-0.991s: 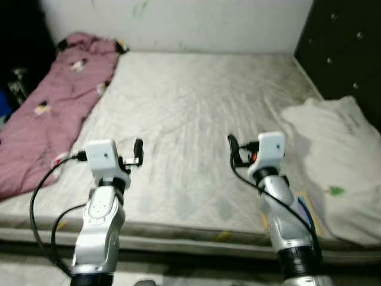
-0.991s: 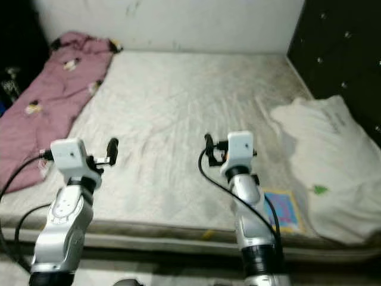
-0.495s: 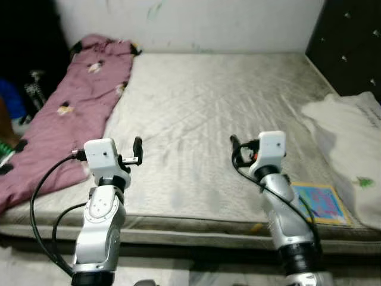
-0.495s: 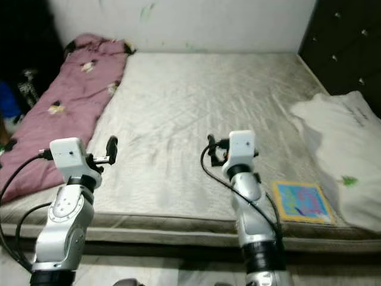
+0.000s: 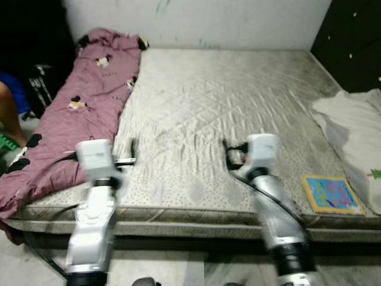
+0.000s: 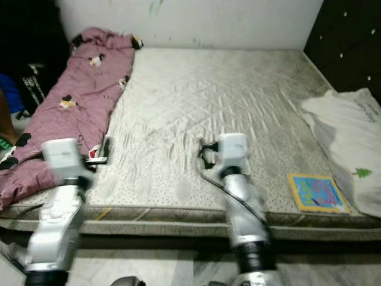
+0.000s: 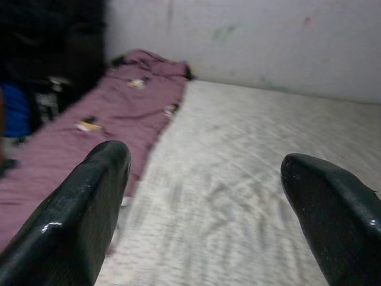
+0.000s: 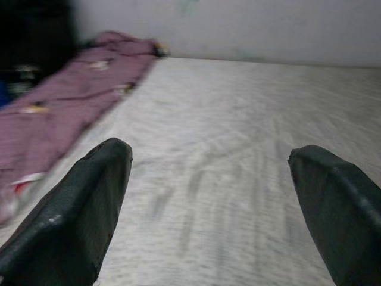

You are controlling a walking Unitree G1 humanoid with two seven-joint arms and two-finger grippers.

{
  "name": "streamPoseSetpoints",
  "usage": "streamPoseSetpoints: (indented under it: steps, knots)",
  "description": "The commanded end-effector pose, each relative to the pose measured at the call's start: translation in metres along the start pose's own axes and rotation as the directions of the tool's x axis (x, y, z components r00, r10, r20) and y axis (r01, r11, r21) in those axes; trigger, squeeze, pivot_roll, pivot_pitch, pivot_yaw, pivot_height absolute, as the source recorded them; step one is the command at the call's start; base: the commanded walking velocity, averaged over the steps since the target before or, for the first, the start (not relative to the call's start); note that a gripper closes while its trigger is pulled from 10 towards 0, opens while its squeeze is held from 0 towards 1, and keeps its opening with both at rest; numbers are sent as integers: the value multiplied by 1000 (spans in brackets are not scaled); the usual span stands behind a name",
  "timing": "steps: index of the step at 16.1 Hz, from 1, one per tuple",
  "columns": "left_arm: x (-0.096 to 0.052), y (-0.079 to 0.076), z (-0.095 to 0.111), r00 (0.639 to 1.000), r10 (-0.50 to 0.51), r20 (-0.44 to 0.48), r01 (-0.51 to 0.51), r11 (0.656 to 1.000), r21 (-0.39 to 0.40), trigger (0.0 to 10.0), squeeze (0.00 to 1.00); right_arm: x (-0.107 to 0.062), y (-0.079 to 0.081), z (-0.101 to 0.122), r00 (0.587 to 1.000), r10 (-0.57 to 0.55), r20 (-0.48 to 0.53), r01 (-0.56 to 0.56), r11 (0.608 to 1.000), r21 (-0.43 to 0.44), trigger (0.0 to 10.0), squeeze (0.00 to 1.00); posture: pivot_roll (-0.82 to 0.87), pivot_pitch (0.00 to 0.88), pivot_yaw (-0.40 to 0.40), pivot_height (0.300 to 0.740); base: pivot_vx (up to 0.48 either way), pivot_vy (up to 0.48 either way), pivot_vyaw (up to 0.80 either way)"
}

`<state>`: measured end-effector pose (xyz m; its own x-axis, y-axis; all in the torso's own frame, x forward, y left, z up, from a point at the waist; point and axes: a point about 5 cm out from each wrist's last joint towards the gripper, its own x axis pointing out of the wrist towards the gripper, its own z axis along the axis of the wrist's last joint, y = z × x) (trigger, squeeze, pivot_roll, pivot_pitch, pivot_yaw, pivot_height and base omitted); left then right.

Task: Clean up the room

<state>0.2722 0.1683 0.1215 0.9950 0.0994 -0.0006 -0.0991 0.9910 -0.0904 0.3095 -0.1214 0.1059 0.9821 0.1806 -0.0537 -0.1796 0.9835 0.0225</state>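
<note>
You have a bare grey quilted mattress [image 5: 226, 113] across the middle of the head views, with a pink blanket [image 5: 77, 113] heaped along its edge in the upper left of the frame, running down to the lower left. A white sheet or pillow [image 6: 351, 143] lies bunched at the right edge, and just beside it, in the lower right, a small colourful picture book [image 6: 317, 192] lies flat on the mattress. Dark bags or clutter [image 5: 36, 89] sit in the shadow at the far left, next to a sliver of a person's limb [image 5: 9, 113] at the frame edge.

Your left gripper [image 7: 208, 196] hangs above the near edge of the mattress in the lower left, fingers spread wide with nothing between them. Your right gripper [image 8: 214, 196] hangs lower centre, equally wide apart and empty.

Compared with a second ago, the whole view has swung: the blanket now shows more fully, the white bundle has slid toward the right edge, and the book has come into clear sight. Both arms look blurred.

A pale scuffed wall [image 5: 238, 21] closes the top of the frame, a dark tufted headboard [image 5: 354, 42] the upper right, and light floor [image 5: 178, 268] shows along the bottom.
</note>
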Motion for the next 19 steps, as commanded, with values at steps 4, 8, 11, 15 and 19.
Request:
streamPoseSetpoints:
  steps: [4, 8, 11, 15, 19]
  knots:
    - [-1, -7, 3, 999, -34, 25, 35, 999, -27, 10000, 0, 1, -8, 4, 1000, -11, 10, 11, 1000, -5, 10000, 0, -1, 0, 25, 740, 0, 0, -283]
    - [-1, -7, 3, 999, -39, 26, 40, 999, -30, 10000, 0, 1, -7, 4, 1000, -7, 11, 7, 1000, -6, 10000, 0, -1, 0, 26, 740, 199, 0, -147]
    - [-1, -7, 3, 999, -43, 24, 44, 999, -29, 10000, 0, 1, -7, 4, 1000, -8, 10, 8, 1000, -3, 10000, 0, -1, 0, 26, 740, 275, 0, 0]
    - [-1, -7, 3, 999, -47, 22, 48, 999, -26, 10000, 0, 1, -7, 4, 1000, -9, 9, 9, 1000, 0, 10000, 0, -1, 0, 28, 740, 278, 0, 0]
    - [-1, -8, 3, 998, -60, 24, 60, 998, -29, 10000, 0, 1, -7, 3, 1000, -9, 7, 9, 1000, 2, 10000, 0, -2, 0, 28, 740, 298, 0, 0]
